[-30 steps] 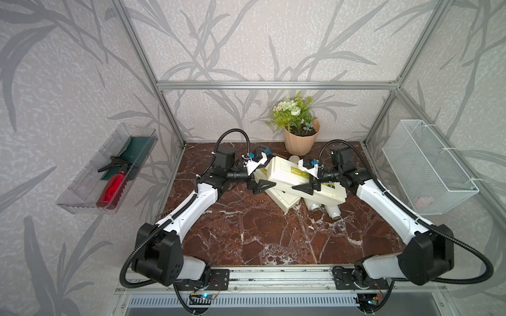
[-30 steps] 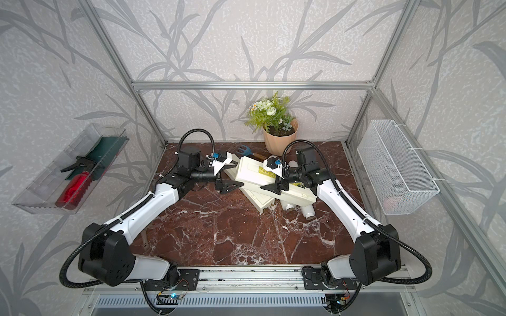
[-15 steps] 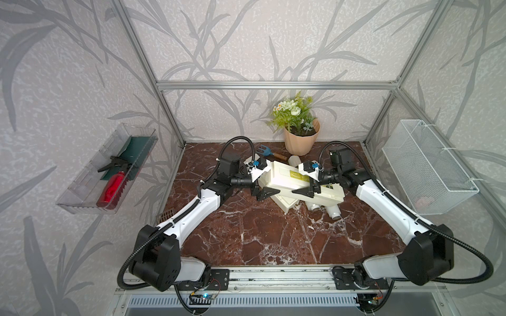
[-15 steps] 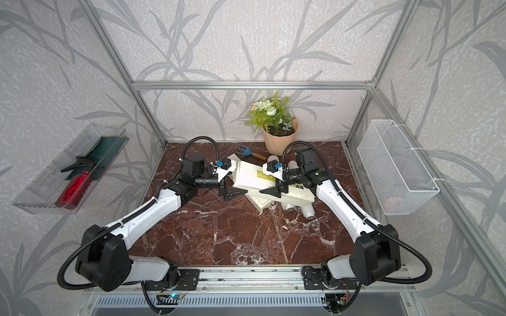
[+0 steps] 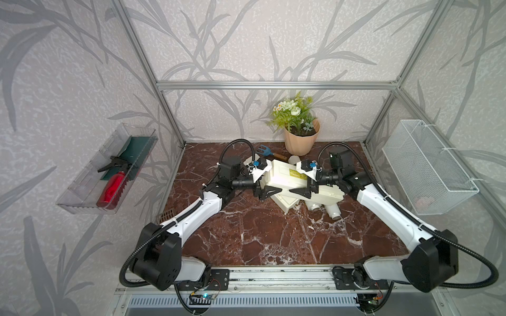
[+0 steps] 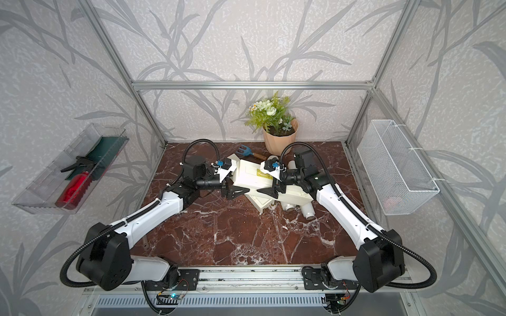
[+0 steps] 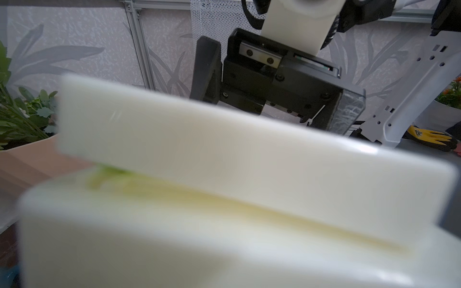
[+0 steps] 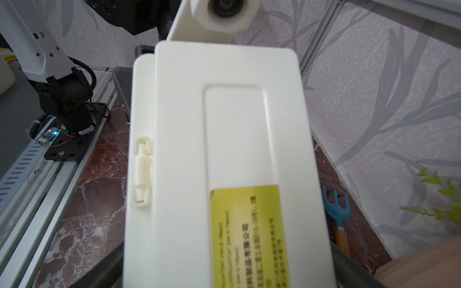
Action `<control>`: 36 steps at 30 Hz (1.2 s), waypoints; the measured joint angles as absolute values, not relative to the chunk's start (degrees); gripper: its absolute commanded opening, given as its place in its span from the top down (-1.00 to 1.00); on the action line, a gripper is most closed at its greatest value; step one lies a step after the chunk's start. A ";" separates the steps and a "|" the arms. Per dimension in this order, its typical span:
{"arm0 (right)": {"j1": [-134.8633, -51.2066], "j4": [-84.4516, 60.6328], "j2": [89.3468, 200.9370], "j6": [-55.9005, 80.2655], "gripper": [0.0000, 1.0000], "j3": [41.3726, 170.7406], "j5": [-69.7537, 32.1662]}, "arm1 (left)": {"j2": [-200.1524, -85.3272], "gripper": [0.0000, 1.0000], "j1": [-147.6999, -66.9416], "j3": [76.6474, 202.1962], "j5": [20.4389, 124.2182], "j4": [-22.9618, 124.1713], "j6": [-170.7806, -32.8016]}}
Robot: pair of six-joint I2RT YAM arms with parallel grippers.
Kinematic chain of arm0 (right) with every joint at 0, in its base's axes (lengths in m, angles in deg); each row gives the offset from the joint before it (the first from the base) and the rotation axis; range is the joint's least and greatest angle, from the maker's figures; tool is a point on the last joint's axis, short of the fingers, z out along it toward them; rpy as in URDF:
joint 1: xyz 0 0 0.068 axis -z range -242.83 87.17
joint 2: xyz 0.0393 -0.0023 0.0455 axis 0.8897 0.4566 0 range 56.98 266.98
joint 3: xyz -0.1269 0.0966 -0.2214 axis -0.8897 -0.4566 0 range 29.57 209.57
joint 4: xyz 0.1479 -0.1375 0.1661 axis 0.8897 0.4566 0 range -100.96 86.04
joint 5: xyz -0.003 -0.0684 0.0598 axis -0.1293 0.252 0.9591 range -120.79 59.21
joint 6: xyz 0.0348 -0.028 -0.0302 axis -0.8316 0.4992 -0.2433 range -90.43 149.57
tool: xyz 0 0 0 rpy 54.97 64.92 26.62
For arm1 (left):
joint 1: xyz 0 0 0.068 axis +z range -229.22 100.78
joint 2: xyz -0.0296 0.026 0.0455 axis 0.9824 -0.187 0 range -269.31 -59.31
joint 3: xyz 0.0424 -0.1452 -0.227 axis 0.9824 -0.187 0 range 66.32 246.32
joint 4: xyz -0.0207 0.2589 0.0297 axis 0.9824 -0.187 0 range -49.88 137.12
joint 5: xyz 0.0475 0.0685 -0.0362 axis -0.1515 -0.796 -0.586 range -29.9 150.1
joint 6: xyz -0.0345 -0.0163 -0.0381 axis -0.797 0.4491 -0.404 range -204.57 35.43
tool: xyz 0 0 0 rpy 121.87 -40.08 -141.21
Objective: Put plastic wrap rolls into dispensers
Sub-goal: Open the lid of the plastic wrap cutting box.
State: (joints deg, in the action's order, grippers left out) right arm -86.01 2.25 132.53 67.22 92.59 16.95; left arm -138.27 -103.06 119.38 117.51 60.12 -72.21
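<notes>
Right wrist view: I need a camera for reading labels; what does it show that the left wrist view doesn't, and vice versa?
Only the right wrist view: the printed yellow-green label, its side clip, the blue hand fork. Only the left wrist view: the wire basket, a yellow glove. Both: the upper box, blurred in the left wrist view, and the potted plant.

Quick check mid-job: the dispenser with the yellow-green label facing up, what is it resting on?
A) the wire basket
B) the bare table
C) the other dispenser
C: in both top views the labelled dispenser lies crosswise on top of the other dispenser.
</notes>
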 measured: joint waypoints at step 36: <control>-89.73 13.25 140.50 66.45 -0.70 102.60 16.87 | -141.26 0.50 -106.12 127.77 114.58 44.14 -62.48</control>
